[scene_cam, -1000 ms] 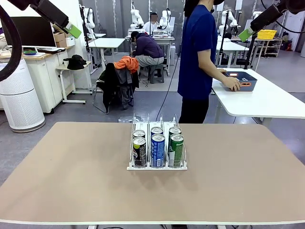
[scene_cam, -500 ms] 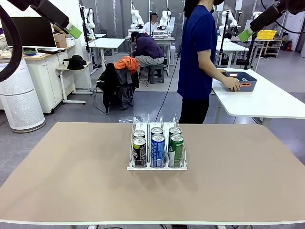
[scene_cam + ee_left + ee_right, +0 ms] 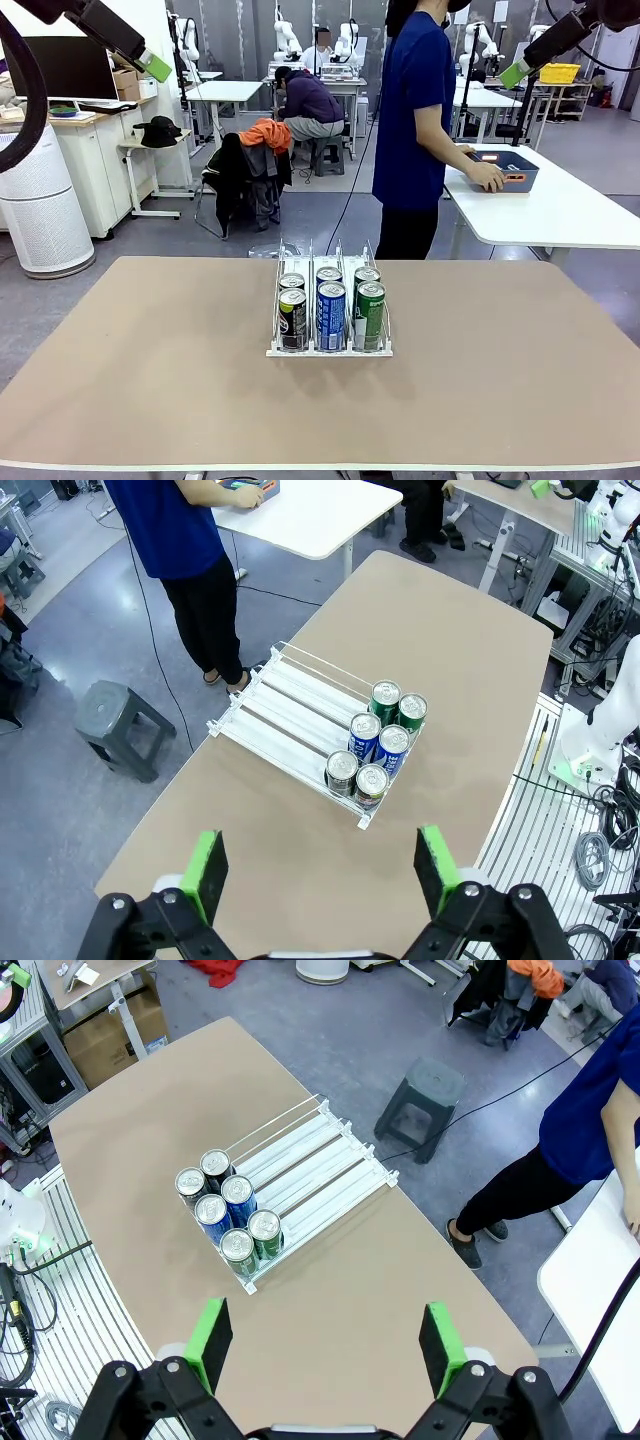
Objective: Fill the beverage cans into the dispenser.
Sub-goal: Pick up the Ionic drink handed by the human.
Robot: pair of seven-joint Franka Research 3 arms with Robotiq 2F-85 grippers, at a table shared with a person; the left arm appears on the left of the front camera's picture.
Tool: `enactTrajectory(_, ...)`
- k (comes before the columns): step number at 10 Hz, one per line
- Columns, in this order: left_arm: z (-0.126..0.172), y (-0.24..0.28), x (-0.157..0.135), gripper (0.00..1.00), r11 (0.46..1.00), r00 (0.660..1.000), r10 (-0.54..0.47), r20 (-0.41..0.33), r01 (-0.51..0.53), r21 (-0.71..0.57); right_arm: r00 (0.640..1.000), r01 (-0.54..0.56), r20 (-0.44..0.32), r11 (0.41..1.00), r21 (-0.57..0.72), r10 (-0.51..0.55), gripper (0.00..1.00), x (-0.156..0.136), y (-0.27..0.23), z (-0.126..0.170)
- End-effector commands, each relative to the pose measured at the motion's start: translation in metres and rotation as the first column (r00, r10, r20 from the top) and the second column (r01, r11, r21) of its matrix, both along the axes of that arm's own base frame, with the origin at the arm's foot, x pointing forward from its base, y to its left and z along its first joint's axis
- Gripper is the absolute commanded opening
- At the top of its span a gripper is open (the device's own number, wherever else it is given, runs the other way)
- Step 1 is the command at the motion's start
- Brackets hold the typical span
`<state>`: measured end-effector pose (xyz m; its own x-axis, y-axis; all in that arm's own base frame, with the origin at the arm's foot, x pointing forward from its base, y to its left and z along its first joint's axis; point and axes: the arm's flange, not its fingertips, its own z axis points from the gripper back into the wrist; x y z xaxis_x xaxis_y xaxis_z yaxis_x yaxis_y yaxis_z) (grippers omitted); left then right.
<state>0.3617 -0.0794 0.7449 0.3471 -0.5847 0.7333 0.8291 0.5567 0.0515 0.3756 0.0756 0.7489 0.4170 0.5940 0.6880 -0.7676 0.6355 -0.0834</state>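
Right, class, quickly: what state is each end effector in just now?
Left end effector: open, holding nothing.
Right end effector: open, holding nothing.

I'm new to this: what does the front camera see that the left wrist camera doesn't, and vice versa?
Front view: a white cylindrical air purifier, and the printed sides of the slim metal beverage cans. Left wrist view: the bare lane floors behind the cans, and cables on metal rails beside the tan table. Both: six cans, two per lane, in the clear-divided white dispenser, and a person in a blue shirt.
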Motion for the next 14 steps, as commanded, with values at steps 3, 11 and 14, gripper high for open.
enactTrajectory(3, -0.0003, 0.0004, 0.0006, 1.0, 1.0, 1.0, 0.01, -0.007, -0.01, -0.003, 1.0, 0.001, -0.001, 1.0, 0.0, -0.001, 1.0, -0.0004, 0.0005, -0.0008)
enactTrajectory(11, -0.0003, 0.0004, 0.0006, 1.0, 1.0, 1.0, 0.01, -0.007, -0.01, -0.003, 1.0, 0.001, -0.001, 1.0, 0.0, -0.001, 1.0, -0.0004, 0.0005, -0.0008)
enactTrajectory(14, -0.0003, 0.0004, 0.0006, 1.0, 1.0, 1.0, 0.01, -0.007, -0.01, -0.003, 1.0, 0.001, -0.001, 1.0, 0.0, -0.001, 1.0, -0.0004, 0.0005, -0.0008)
